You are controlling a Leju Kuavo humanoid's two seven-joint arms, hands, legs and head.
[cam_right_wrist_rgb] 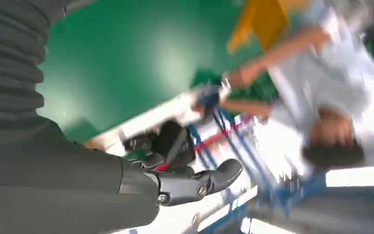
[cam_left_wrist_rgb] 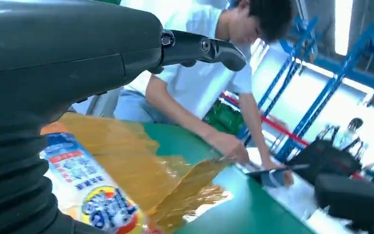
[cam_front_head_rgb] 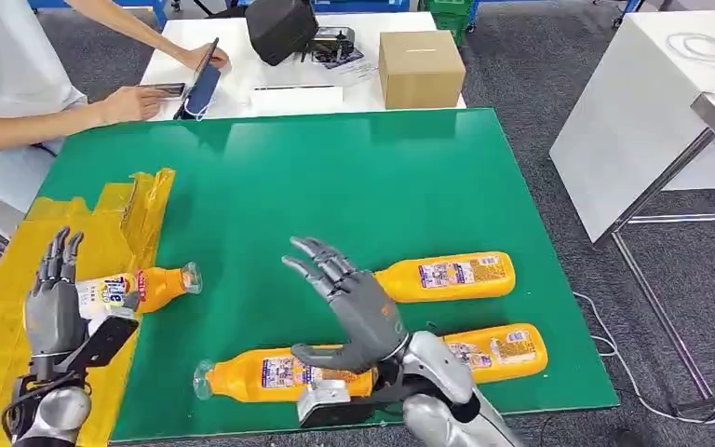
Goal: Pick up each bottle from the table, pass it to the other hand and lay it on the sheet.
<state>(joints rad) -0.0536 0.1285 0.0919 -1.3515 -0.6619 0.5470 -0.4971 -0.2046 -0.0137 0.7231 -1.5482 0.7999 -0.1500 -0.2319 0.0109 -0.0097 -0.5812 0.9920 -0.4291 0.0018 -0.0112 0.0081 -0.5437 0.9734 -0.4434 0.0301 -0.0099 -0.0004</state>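
Observation:
An orange bottle with a white label (cam_front_head_rgb: pixel 144 287) lies on its side at the edge of the yellow sheet (cam_front_head_rgb: pixel 0 326), cap toward the green mat (cam_front_head_rgb: pixel 335 177). My left hand (cam_front_head_rgb: pixel 54 303) stands right beside its base end with fingers straight up, gripping nothing; the left wrist view has the label (cam_left_wrist_rgb: pixel 92 195) just under the hand. Three more orange bottles lie on the mat: one in the middle right (cam_front_head_rgb: pixel 447 276), one near the front right (cam_front_head_rgb: pixel 498 349) and one at the front (cam_front_head_rgb: pixel 279 372). My right hand (cam_front_head_rgb: pixel 349 303) hovers among them, fingers spread and empty.
A person sits at the far left, arms on a white table (cam_front_head_rgb: pixel 242 65) that carries a tablet (cam_front_head_rgb: pixel 203 84), a black bag (cam_front_head_rgb: pixel 279 28) and a cardboard box (cam_front_head_rgb: pixel 419 67). Another white table (cam_front_head_rgb: pixel 642 102) with a metal frame stands to the right.

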